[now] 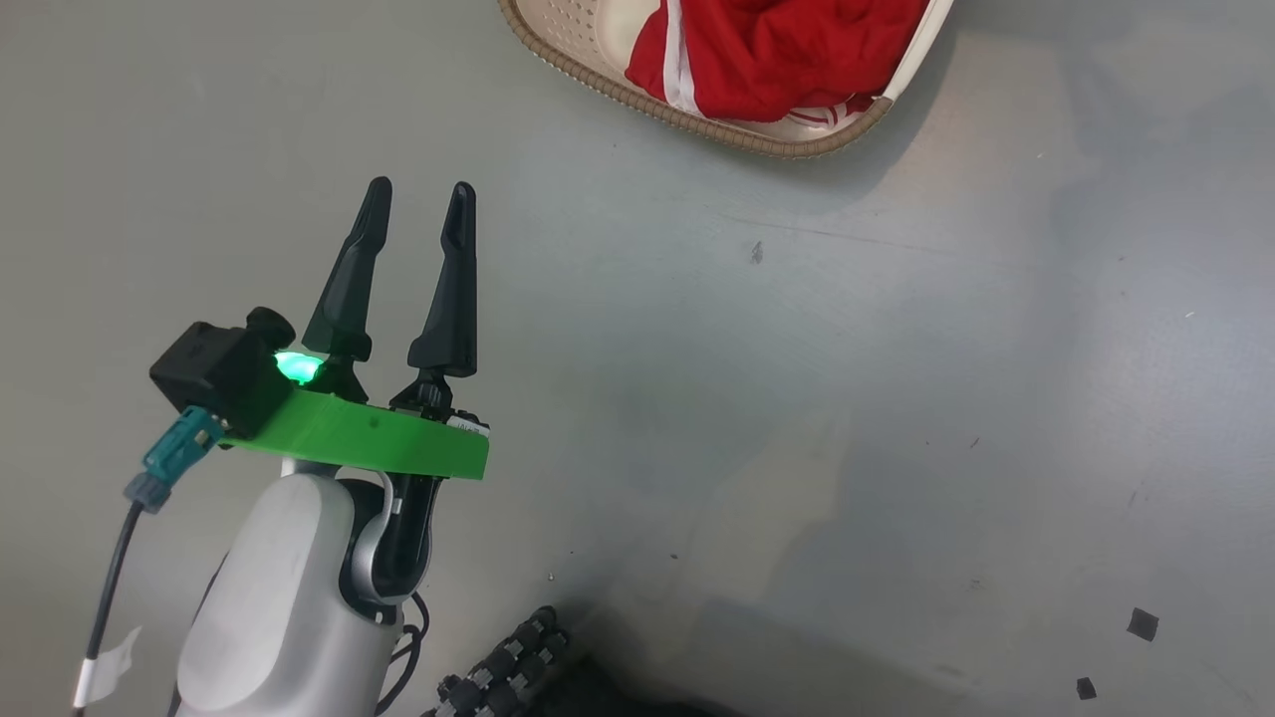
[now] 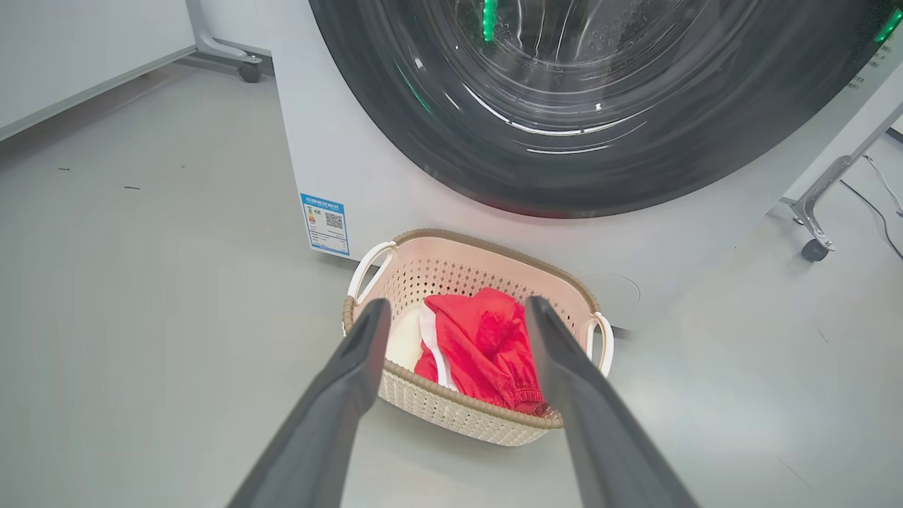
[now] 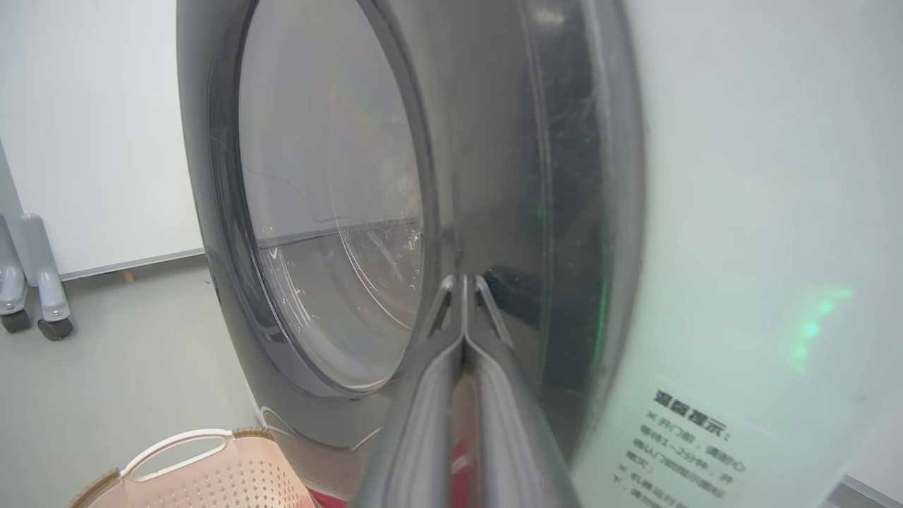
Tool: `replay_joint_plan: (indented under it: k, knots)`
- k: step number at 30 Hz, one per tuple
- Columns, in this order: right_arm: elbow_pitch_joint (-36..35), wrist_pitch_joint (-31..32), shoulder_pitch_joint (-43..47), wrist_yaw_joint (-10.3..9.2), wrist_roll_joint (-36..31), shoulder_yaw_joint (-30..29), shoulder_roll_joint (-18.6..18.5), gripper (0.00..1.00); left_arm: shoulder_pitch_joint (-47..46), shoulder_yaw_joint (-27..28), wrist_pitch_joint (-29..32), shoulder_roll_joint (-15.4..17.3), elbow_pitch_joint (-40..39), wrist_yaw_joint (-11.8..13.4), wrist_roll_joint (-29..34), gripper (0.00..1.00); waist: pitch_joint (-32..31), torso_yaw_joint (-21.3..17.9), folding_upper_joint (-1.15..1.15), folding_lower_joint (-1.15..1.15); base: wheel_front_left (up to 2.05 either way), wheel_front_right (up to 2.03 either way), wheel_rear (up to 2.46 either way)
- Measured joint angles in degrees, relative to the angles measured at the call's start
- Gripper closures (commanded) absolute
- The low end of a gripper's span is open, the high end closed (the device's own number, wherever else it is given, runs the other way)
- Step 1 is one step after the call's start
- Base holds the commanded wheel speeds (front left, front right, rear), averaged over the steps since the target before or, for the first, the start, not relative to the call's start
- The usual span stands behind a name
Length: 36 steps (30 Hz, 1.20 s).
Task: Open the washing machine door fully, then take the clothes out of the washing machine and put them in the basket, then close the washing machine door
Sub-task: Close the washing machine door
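Evidently closing step: clothes (image 2: 487, 346) in basket (image 2: 458, 413); right end effector (image 3: 462, 282) pinched shut at washing machine door (image 3: 324, 212) rim; left end effector (image 1: 420, 189) wide, empty. Needs firm latching push next.

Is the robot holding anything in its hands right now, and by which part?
Nothing is held. The left hand is open and empty; the right hand is shut on nothing.

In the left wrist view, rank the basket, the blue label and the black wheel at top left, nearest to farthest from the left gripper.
From the left gripper:
1. basket, centre, just past the fingers.
2. blue label, low on the washing machine front.
3. black wheel, top left, beyond the machine.
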Motion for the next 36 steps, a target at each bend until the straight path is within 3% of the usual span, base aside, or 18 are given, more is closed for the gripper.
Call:
replay_joint_plan:
  k: [18,25,36]
  knots:
    - [6.81,-5.89,0.06,0.05,-0.1,0.73,1.64,1.0,-0.41,0.7,0.0,-0.07,1.58,0.0,-0.33,0.0,-1.76,-0.18,0.0,0.0,0.0,0.0,0.0]
    - [9.45,-7.92,6.77,-0.45,0.08,1.19,0.9,1.0,-0.6,2.96,-0.01,-0.08,3.27,0.0,1.35,0.0,-5.18,-1.19,0.0,0.0,0.0,0.0,0.0]
    - [9.45,-8.92,18.61,-0.6,3.79,-0.18,3.66,1.0,-0.47,5.23,-0.01,-0.05,6.14,0.0,5.83,0.0,-12.66,-4.82,0.0,-0.01,0.0,0.0,0.0]
